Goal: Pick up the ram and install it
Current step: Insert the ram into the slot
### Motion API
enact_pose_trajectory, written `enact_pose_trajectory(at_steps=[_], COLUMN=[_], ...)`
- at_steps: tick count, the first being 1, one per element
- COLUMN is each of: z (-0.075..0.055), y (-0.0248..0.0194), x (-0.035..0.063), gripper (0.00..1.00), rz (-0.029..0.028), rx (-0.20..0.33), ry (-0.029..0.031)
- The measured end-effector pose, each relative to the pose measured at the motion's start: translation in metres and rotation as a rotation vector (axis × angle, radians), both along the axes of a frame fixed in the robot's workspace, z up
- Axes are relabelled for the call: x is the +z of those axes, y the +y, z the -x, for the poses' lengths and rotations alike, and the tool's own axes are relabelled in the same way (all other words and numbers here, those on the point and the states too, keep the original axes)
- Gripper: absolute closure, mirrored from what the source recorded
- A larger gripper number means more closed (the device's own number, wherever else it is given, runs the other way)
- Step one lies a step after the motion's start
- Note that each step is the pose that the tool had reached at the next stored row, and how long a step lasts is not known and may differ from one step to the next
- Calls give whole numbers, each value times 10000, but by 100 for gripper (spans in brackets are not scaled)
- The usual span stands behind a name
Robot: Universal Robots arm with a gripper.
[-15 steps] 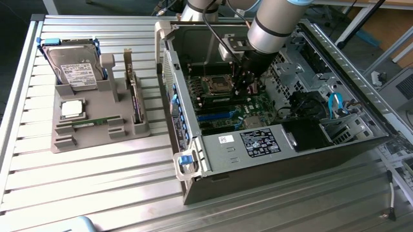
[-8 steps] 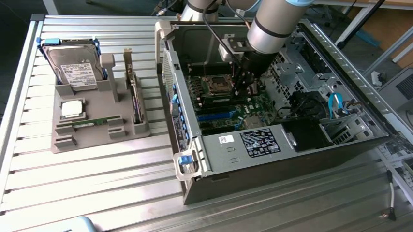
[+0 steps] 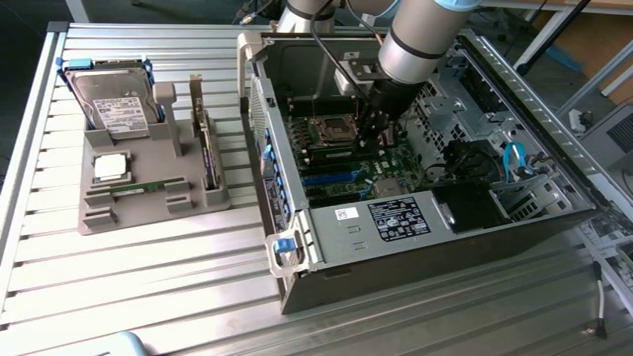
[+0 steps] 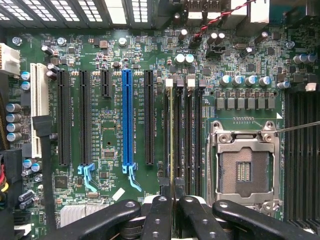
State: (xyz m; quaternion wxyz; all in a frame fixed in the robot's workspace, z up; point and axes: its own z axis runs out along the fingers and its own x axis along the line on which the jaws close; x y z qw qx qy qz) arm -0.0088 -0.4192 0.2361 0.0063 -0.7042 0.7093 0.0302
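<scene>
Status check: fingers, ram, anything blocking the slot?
Fingers shut on the ram. Ram edge-on, in line with the memory slots beside the CPU socket; seated or not, cannot tell. Nothing seen blocking the slots.

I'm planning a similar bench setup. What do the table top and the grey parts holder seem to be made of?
Table: likely aluminium, going by the bare silvery ribbed slats with a soft glare. Parts holder: probably plastic, matte and evenly grey, with blocky slots that look moulded or printed.
</scene>
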Motion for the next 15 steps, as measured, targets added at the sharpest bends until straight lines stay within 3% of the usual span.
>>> enact_pose_trajectory(at_steps=[15], z=[0], y=[0], x=[-38], gripper=[88], rz=[3], rx=[0], ry=[1])
